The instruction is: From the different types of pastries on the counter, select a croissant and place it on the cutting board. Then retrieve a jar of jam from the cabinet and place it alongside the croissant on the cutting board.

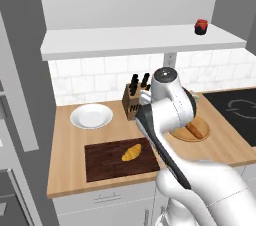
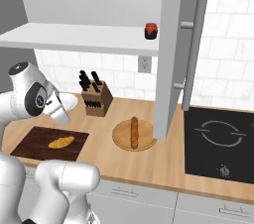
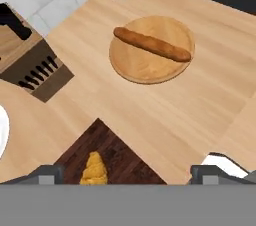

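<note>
Croissant [image 1: 131, 153] lies on the cutting board [image 1: 102, 162]; the tool [image 3: 127, 174] hangs over it, fingers spread wide, holding nothing. Jar of jam [image 1: 201, 27] stands on the cabinet [image 1: 125, 42] shelf, up and well right of the board (next reach, I judge).

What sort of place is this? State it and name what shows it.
A rendered kitchen: a wooden counter along a white-tiled wall, a knife block, a black cooktop, and a croissant on a cutting board.
</note>
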